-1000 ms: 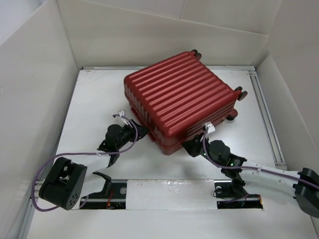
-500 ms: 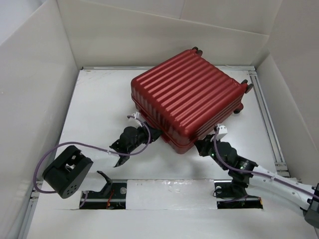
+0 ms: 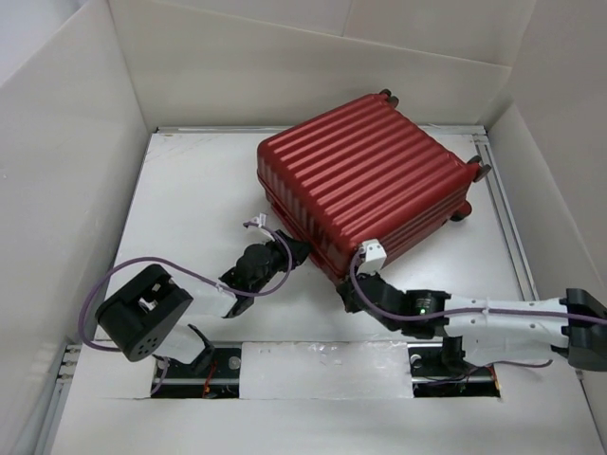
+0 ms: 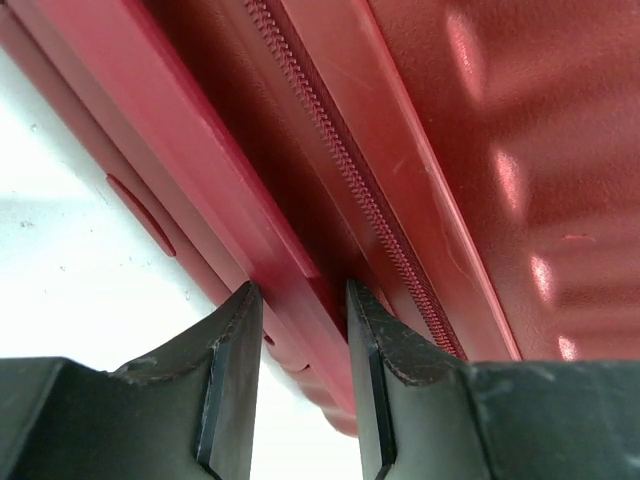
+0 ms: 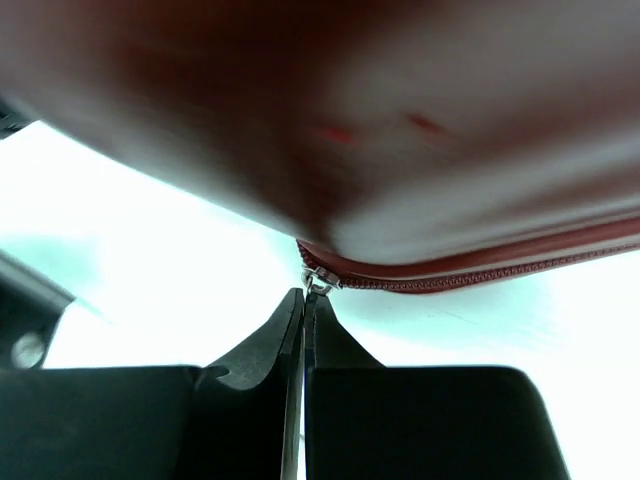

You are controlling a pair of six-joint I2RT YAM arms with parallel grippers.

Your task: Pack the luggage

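Observation:
The luggage (image 3: 365, 180), a dark-red ribbed hard-shell suitcase, lies flat and closed on the white table, its wheels (image 3: 477, 172) at the far right. My left gripper (image 3: 290, 250) is partway along its near-left side. In the left wrist view its jaws (image 4: 300, 300) straddle the red carry handle beside the zipper line (image 4: 345, 165). My right gripper (image 3: 349, 286) is at the near front edge. In the right wrist view it (image 5: 305, 297) is shut on the small metal zipper pull (image 5: 317, 282) of the suitcase's zipper (image 5: 470, 268). The lining is hidden.
White walls enclose the table on the left (image 3: 66, 171), back (image 3: 313, 66) and right (image 3: 560, 161). A metal rail (image 3: 507, 223) runs along the table's right side. The arm bases and purple cables (image 3: 104, 294) sit at the near edge.
The suitcase has slid to the right and back. My left gripper followed it rightward. My right gripper moved left along the front edge to the near corner.

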